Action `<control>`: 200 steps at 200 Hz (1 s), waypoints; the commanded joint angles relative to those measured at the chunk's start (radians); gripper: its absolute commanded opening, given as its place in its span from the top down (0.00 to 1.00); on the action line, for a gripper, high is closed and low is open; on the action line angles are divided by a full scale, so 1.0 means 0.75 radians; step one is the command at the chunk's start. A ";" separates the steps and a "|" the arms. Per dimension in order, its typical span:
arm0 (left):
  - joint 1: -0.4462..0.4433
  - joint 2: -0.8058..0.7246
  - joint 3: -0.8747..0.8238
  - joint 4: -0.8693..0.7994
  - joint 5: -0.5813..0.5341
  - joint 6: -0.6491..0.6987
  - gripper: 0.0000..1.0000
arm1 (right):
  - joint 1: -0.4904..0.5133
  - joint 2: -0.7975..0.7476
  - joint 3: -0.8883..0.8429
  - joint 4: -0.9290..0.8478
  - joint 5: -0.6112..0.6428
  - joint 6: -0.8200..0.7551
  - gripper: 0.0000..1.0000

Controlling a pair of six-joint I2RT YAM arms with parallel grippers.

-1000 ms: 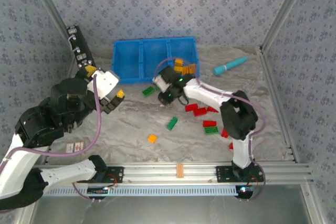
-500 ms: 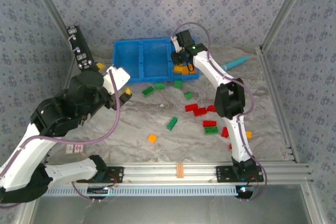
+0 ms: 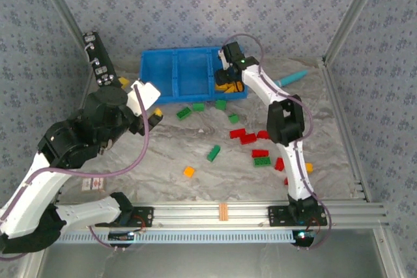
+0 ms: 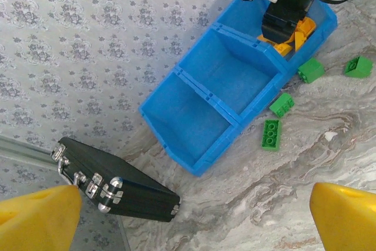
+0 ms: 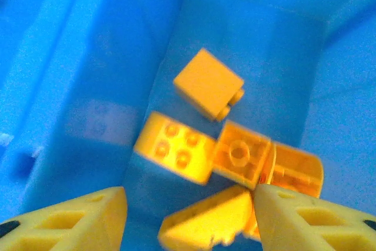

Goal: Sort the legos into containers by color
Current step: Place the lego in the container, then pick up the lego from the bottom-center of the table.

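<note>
My right claw [image 3: 227, 84] hangs over the right-hand compartment of the bin [image 3: 176, 76], its fingers [image 5: 70, 221] spread wide and gripping nothing. Under it, orange bricks [image 5: 174, 154] lie heaped on that compartment's floor, one tipped on its side and one lying loose in the gap between my fingertips. The blue walls stand close on either side of me there

My left claw [image 3: 152, 115] hovers above the table [image 3: 163, 154], off the bin's left front corner, with its yellow fingers [image 4: 35, 216] well apart and holding nothing. From it I see the black case [image 4: 114, 189] propped by the left wall, near the bin's left end. Four green bricks [image 4: 271, 133] lie scattered just before the bin's front wall. Nearer my bases there is a single green brick [image 3: 214, 153]. The red bricks [image 3: 246, 137] cluster beside my right arm, with one more green piece [image 3: 262, 161] among them, and a lone orange brick [image 3: 189, 172] lies well apart from the rest. The teal pen [image 3: 287, 81] lies right of the bin, beyond my right arm
</note>
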 commanded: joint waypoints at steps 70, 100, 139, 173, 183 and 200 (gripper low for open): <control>-0.009 -0.079 0.095 0.002 0.082 -0.068 0.00 | 0.671 -0.890 -1.017 0.227 0.146 0.560 0.30; -0.011 -0.068 0.134 -0.010 0.118 -0.086 0.00 | 1.012 -0.837 -1.034 0.176 0.233 0.648 0.26; -0.013 -0.056 0.156 -0.021 0.144 -0.101 0.00 | 1.196 -0.648 -0.939 0.021 0.302 0.568 0.22; -0.015 -0.048 0.163 -0.031 0.151 -0.107 0.00 | 1.231 -0.569 -0.976 0.019 0.303 0.520 0.18; -0.013 -0.049 0.159 -0.033 0.151 -0.108 0.00 | 1.235 -0.558 -0.991 0.001 0.324 0.518 0.17; -0.012 -0.044 0.152 -0.030 0.145 -0.105 0.00 | 1.234 -0.552 -1.008 -0.006 0.345 0.500 0.16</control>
